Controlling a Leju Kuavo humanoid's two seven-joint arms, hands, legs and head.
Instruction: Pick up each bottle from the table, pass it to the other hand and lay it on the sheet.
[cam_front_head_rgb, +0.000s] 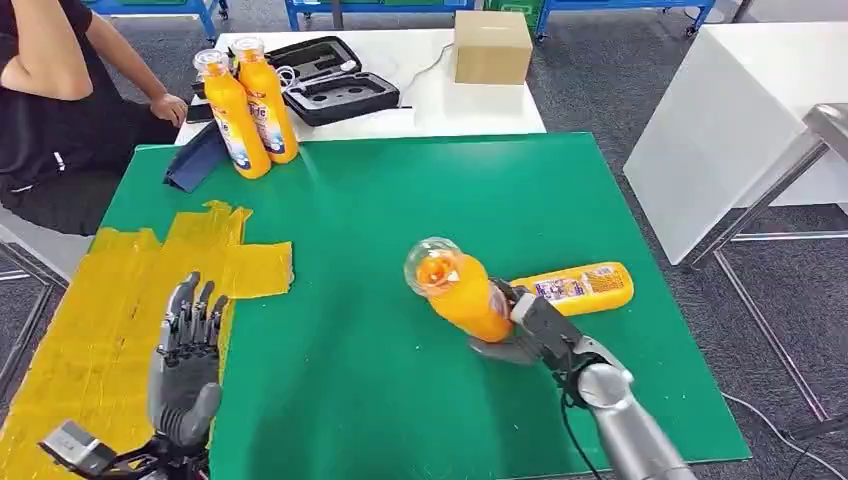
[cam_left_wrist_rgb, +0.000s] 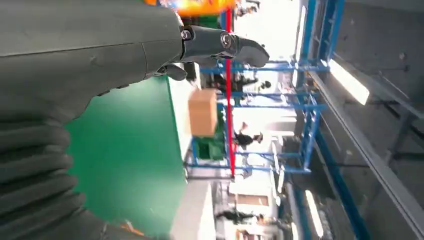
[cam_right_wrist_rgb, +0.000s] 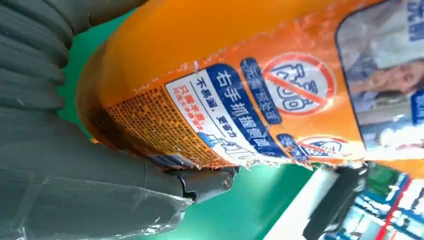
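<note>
Your right hand grips an orange bottle, tilted, cap toward the camera, above the green table. Just beside it a second bottle lies flat. Your left hand is empty, fingers apart, over the yellow sheet. Two more bottles stand at the far edge, near a person's hand, an open black case and a cardboard box.

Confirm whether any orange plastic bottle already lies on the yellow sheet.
No: the yellow sheet bears no bottle; the right robot hand holds one orange plastic bottle above the green table.
</note>
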